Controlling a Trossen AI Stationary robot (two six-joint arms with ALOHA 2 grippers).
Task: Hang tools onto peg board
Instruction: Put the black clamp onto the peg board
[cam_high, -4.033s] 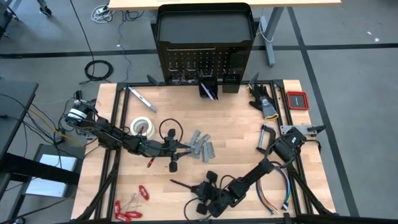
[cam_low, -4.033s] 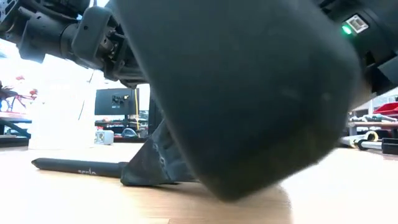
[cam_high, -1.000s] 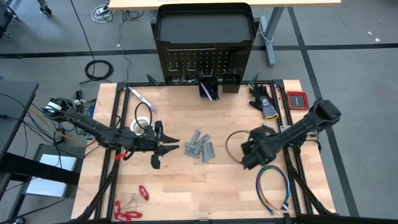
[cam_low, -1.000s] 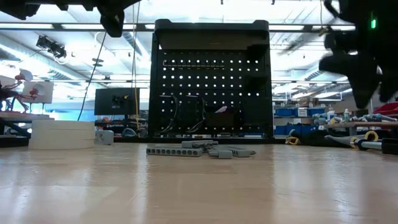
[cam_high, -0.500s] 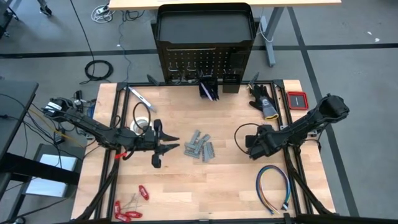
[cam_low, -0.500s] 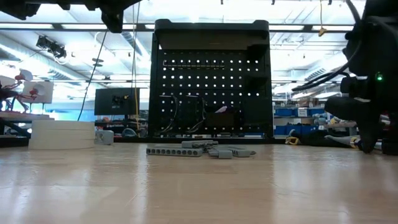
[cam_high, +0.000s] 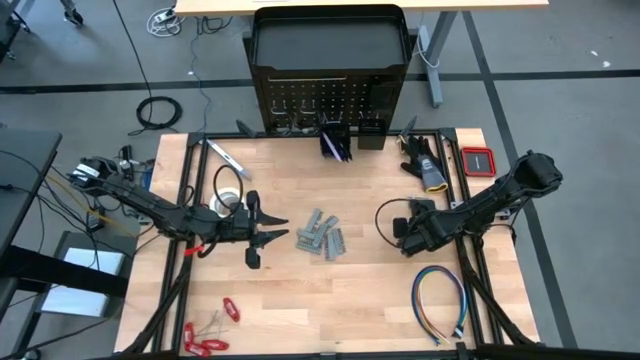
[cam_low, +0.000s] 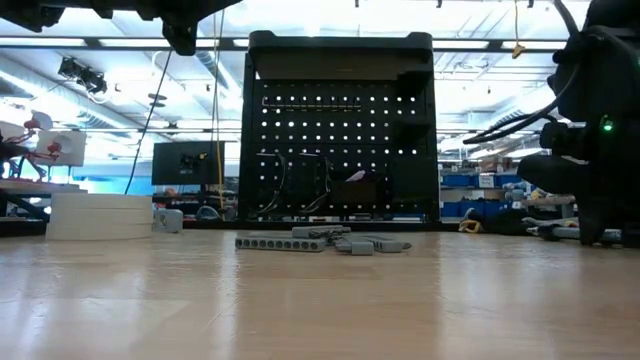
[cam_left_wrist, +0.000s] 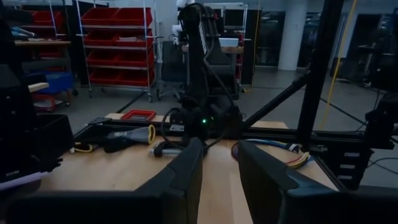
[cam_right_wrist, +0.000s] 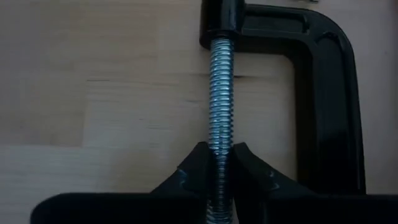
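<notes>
The black peg board (cam_high: 330, 100) (cam_low: 340, 140) stands upright at the table's far edge. My right gripper (cam_right_wrist: 219, 155) (cam_high: 405, 232) is down on the table's right half, shut on the black C-clamp (cam_right_wrist: 329, 93), which lies flat on the wood. My left gripper (cam_high: 275, 236) (cam_left_wrist: 219, 144) hovers level over the table's left half, fingers pointing right. A black cable loop (cam_high: 226, 183) stands up beside its wrist, off the table. Grey metal pieces (cam_high: 322, 238) (cam_low: 320, 240) lie between the arms. My left gripper holds nothing; the black cable loop is the arm's own cable, which sticks out from it toward the far side, clear of the table. My right gripper pinches the C-clamp's threaded screw (cam_right_wrist: 219, 124) between its two fingertips (cam_right_wrist: 198, 158), partway along the thread. The fingers come from above, slanting down, one on each side of the screw. The clamp's frame rests flat on the table.
A white tape roll (cam_high: 230, 203) (cam_low: 100, 215) and a silver bar (cam_high: 228, 158) lie at the far left. Red-handled tools (cam_high: 205, 340) lie near left, a multicoloured wire loop (cam_high: 440, 300) near right. A red case (cam_high: 478, 160) and a black-grey work glove with a yellow cuff (cam_high: 425, 165) sit far right.
My right gripper has moved a long way across the table to the C-clamp, toward the right and far edges.
</notes>
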